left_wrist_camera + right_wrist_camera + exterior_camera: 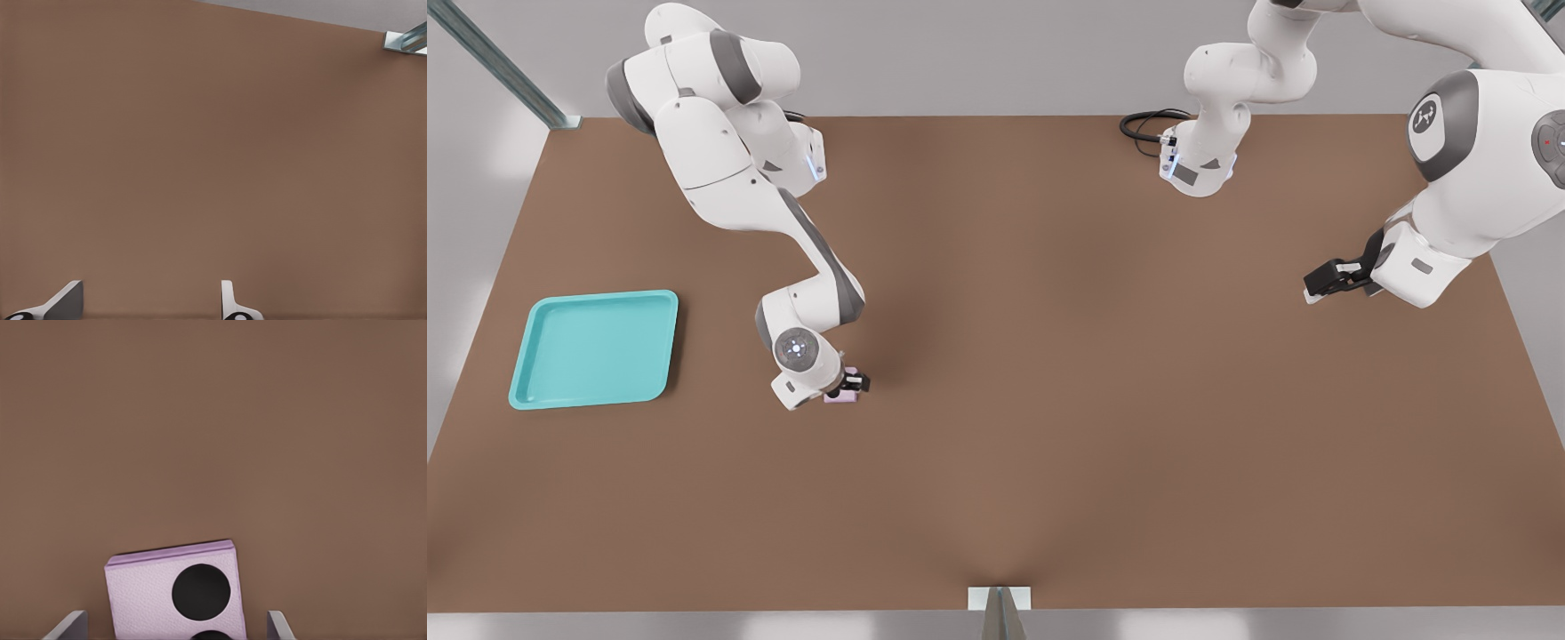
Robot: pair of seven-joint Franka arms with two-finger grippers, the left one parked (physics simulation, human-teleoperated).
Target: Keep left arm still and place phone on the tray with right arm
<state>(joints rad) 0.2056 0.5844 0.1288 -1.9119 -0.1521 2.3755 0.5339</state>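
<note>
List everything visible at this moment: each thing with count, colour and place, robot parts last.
table: one, brown, fills most of the front view and bears everything else.
tray: one, turquoise, shallow with a raised rim, on the table at the front view's left, nothing in it.
phone: one, pale pink-lilac, with round black lenses, lying on the table under the working arm's claw, well apart from the tray toward the front view's right.
cable: one, black, coiled at the table's far edge by the parked arm's base.
right arm: one, white with grey joints, bent down over the phone.
claw: one, black with white tips, down at the phone, fingers open on either side of it and clear of its edges in the wrist view.
</note>
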